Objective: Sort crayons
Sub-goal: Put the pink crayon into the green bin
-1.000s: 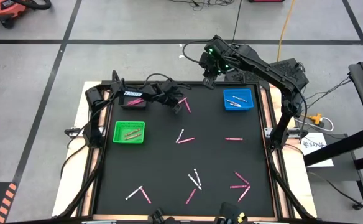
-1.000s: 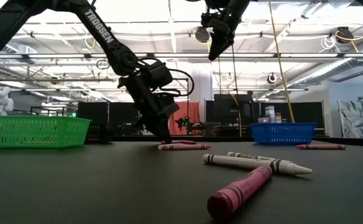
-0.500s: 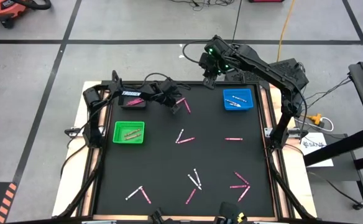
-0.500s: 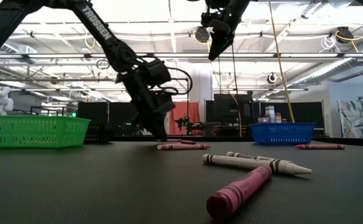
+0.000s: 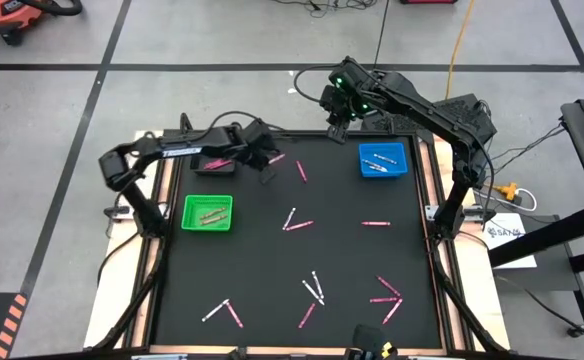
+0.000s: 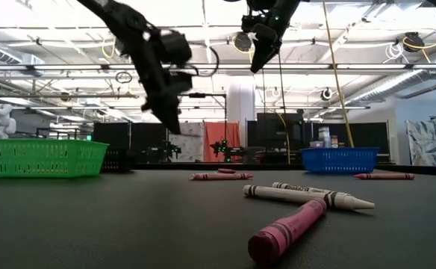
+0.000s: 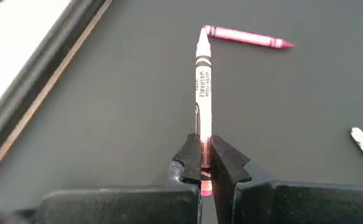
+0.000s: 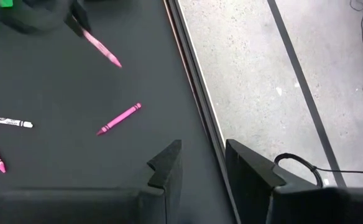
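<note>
Our left claw [image 7: 201, 163] grips a pink crayon [image 7: 202, 87] by its tail, raised off the tabletop [image 5: 352, 260]. We should carry it level, keeping the pinch firm. Our right claw [image 8: 201, 163] waits open, far across.

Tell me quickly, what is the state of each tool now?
Left tool: closed, holding a pink crayon.
Right tool: open, holding nothing.
</note>
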Available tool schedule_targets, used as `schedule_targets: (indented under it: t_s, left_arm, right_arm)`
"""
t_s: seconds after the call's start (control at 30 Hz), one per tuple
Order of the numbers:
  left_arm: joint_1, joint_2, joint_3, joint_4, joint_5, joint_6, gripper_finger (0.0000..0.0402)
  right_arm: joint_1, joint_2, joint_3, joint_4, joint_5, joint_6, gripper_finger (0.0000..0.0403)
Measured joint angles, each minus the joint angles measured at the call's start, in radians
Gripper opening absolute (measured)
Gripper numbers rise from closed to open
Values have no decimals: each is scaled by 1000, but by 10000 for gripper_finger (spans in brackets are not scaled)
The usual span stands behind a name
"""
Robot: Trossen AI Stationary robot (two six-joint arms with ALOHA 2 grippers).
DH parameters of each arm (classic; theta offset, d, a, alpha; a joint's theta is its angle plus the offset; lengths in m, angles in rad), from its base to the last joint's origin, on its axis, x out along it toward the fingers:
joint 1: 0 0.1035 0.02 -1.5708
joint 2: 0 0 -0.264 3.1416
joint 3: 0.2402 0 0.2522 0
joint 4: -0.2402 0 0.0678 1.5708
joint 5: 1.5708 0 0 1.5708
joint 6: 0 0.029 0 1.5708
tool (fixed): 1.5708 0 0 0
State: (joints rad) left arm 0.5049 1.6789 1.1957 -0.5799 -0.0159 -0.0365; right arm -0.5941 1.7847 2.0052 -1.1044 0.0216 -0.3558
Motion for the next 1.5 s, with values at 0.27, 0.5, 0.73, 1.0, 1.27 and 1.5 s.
schedule_targets:
  t_s: [0.27,0.5,0.73,1.0,1.27,1.5]
  left_arm:
    - [-74,-203,-31,-265,-83,-29,7]
    - [-150,-372,-66,-439,-138,-181,7]
    - [-226,-524,-189,-477,-184,-343,7]
    - [-309,-600,-361,-476,-175,-438,7]
    - [-378,-602,-503,-410,-170,-456,7]
    - [-390,-602,-579,-353,-72,-456,7]
  right_arm:
    - [0,0,0,-10,0,-6,106]
    - [0,0,0,-73,0,-6,106]
    - [0,0,0,-115,0,0,106]
    - [0,0,0,-190,0,32,106]
    - [0,0,0,-232,0,56,106]
    - [0,0,0,-232,0,60,106]
